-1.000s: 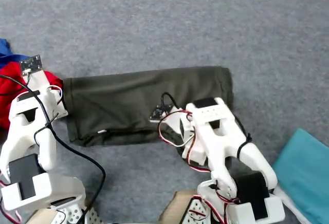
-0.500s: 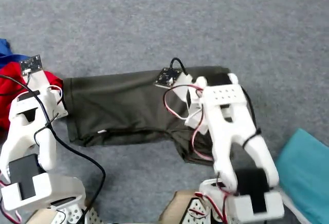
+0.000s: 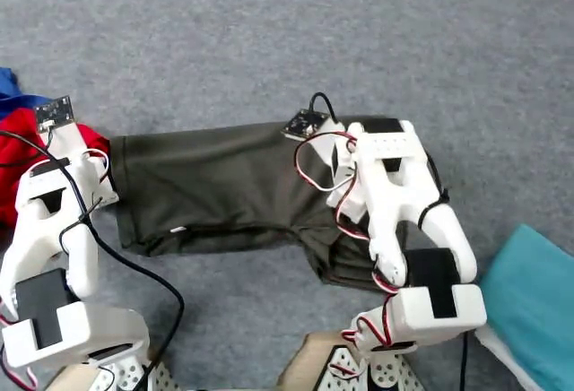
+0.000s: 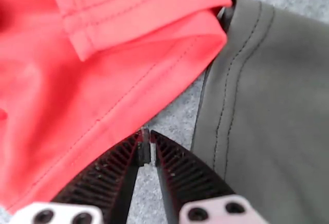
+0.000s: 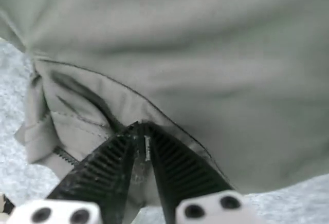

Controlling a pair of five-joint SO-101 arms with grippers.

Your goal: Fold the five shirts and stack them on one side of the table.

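A dark olive shirt [image 3: 215, 185] lies folded into a long strip across the middle of the grey table. Its front right corner is bunched up [image 3: 345, 261]. My right arm [image 3: 395, 194] stands over the shirt's right end. In the right wrist view my right gripper [image 5: 141, 134] is shut and empty, over a folded edge of the dark shirt [image 5: 180, 44]. My left arm [image 3: 54, 203] is at the shirt's left end. The left gripper [image 4: 146, 149] is shut and holds nothing, over the gap between a red shirt [image 4: 77, 80] and the dark shirt [image 4: 267, 106].
The red shirt [image 3: 13, 153] lies crumpled at the left edge, with a blue shirt [image 3: 7, 86] just behind it. A teal shirt [image 3: 534, 292] lies at the front right. The far half of the table [image 3: 269, 41] is bare.
The right arm has swung from the dark shirt's front edge toward its far edge. Bunched cloth now shows at the front right corner. The left arm has not moved.
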